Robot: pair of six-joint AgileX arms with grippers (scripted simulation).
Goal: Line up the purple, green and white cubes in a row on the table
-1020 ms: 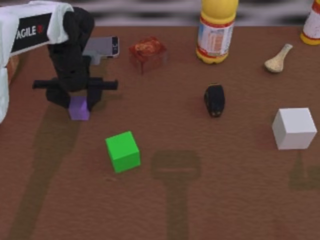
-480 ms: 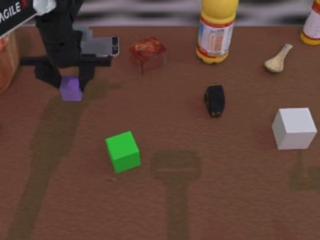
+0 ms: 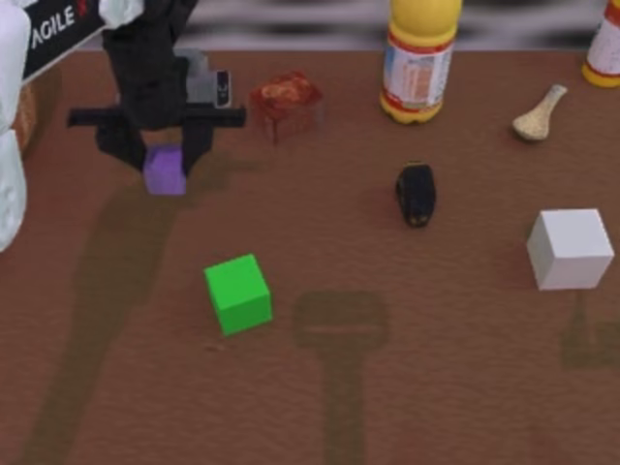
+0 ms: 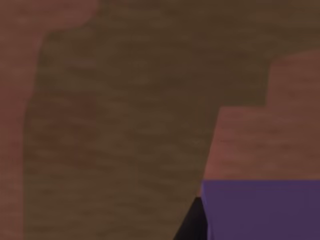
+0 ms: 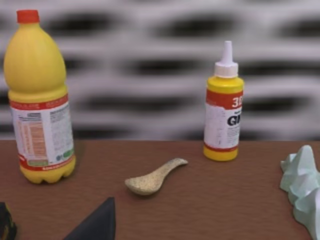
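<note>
My left gripper (image 3: 163, 160) is shut on the small purple cube (image 3: 166, 176) and holds it above the table (image 3: 436, 387) at the far left, its shadow falling on the wood below. In the left wrist view the purple cube (image 4: 260, 212) fills a corner beside one dark finger (image 4: 192, 227). The green cube (image 3: 237, 294) sits left of centre, nearer the front and apart from the gripper. The white cube (image 3: 570, 248) rests near the right edge. Only a dark corner of my right gripper (image 5: 97, 222) shows, in its own wrist view.
Along the far side stand a grey phone (image 3: 211, 87), a reddish translucent block (image 3: 286, 102), a yellow bottle (image 3: 418, 58), a spoon (image 3: 539, 114) and a second bottle (image 3: 605, 44). A black mouse-like object (image 3: 416, 194) lies right of centre. A pale crumpled thing (image 5: 302, 185) shows in the right wrist view.
My left gripper, still shut on the purple cube, has gone toward the far edge and then a little to the right. Nothing else has moved.
</note>
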